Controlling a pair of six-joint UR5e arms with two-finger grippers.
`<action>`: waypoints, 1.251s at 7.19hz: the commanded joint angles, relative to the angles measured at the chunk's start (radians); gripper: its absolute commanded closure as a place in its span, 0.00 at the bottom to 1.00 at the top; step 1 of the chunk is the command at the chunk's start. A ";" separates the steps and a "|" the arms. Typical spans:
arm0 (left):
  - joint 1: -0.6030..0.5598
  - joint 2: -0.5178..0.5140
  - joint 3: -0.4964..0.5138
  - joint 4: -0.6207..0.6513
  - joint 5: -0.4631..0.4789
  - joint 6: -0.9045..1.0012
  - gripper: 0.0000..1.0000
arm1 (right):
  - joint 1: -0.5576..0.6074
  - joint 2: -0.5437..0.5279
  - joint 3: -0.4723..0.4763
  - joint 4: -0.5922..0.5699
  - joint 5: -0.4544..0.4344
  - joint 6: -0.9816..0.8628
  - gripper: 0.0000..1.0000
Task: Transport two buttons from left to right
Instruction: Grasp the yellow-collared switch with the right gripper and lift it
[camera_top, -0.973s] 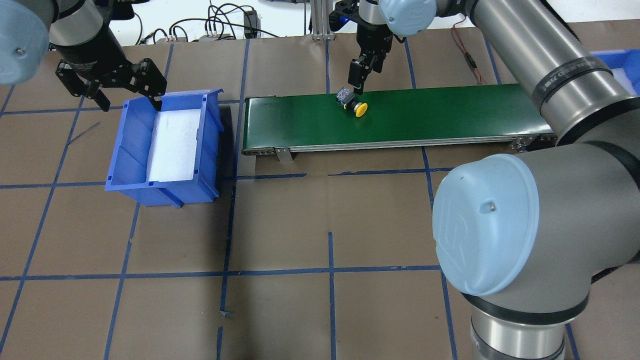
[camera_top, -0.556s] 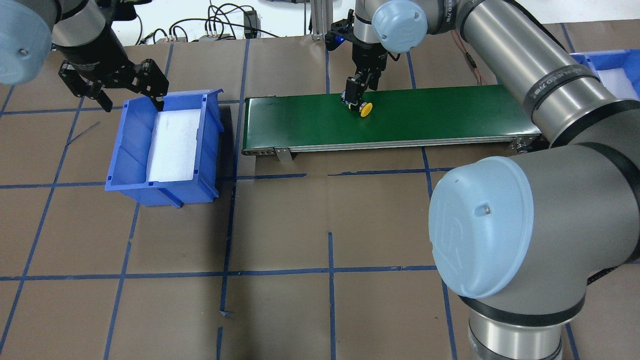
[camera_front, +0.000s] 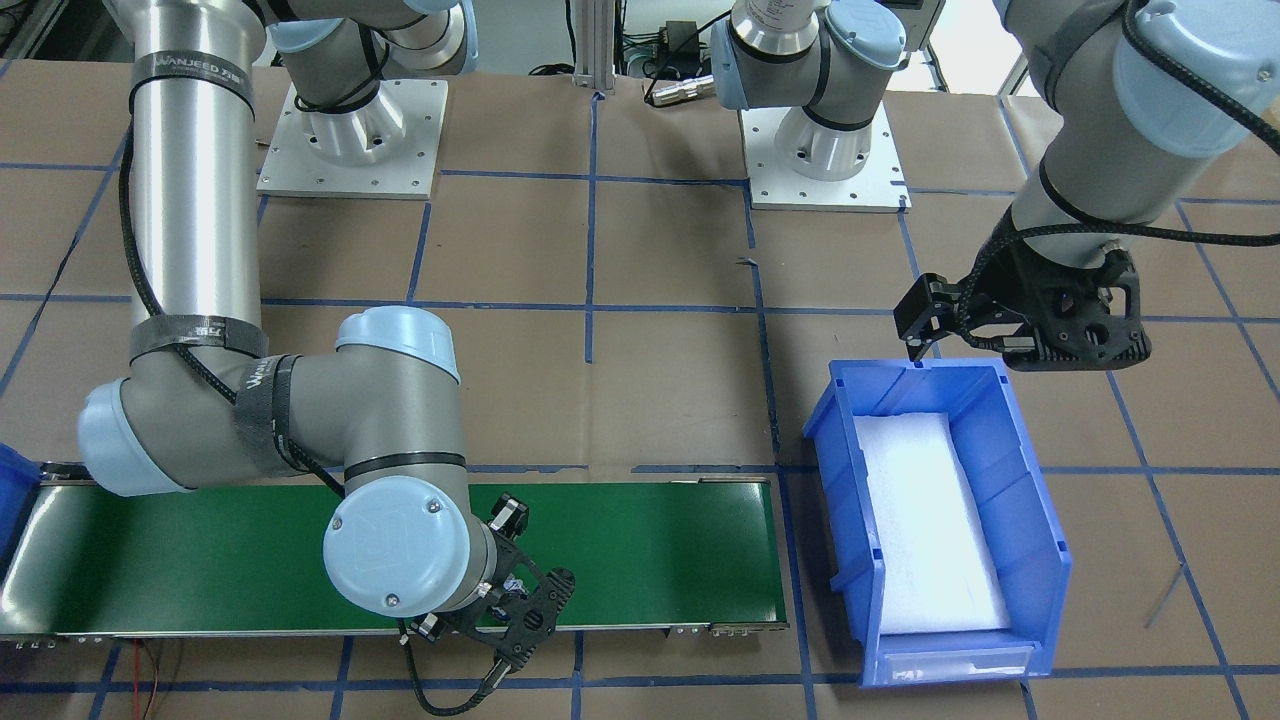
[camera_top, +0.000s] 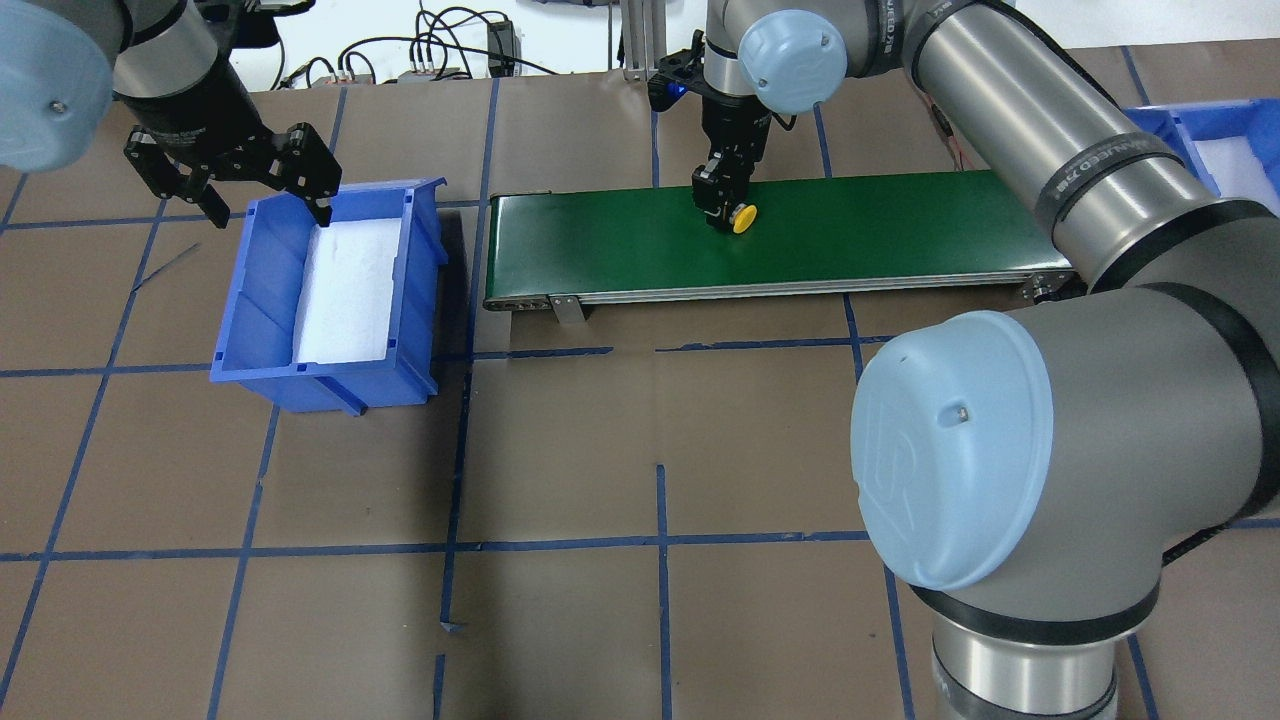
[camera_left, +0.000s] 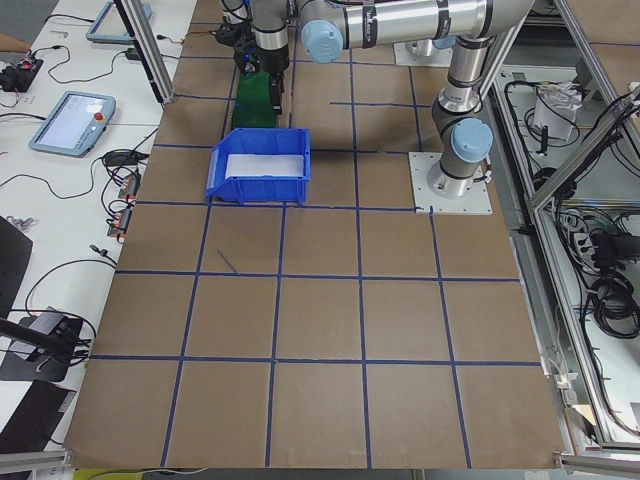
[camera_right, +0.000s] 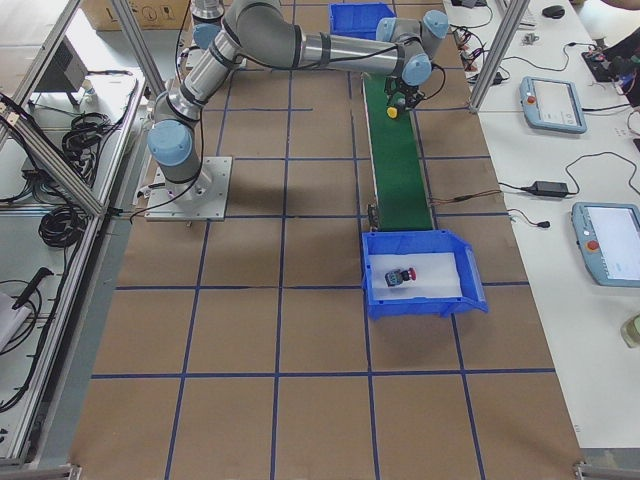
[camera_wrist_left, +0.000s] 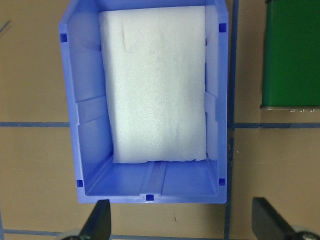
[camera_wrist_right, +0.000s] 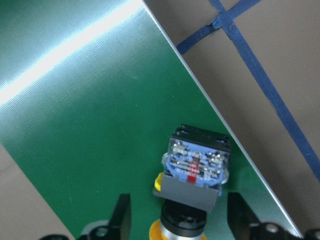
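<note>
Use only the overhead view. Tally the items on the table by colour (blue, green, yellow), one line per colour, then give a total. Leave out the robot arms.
blue bins: 2, one at the left and one at the far right edge
green conveyor belt: 1
yellow button: 1
Total: 4

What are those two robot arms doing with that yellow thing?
The right gripper is down over a yellow button on the green belt. It is open, with a finger on each side of the button, so it looks ready to grab it. The left gripper hangs open above the blue bin, holding nothing.
</note>
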 joint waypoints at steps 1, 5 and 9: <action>0.000 0.003 0.002 0.001 -0.004 0.000 0.00 | -0.004 0.006 -0.006 -0.001 -0.002 0.001 0.95; 0.002 0.009 0.026 0.001 -0.011 0.002 0.00 | -0.201 -0.028 -0.134 0.040 -0.026 -0.025 0.95; 0.003 0.003 0.014 0.002 -0.042 0.000 0.00 | -0.460 -0.129 -0.144 0.118 -0.074 -0.039 0.94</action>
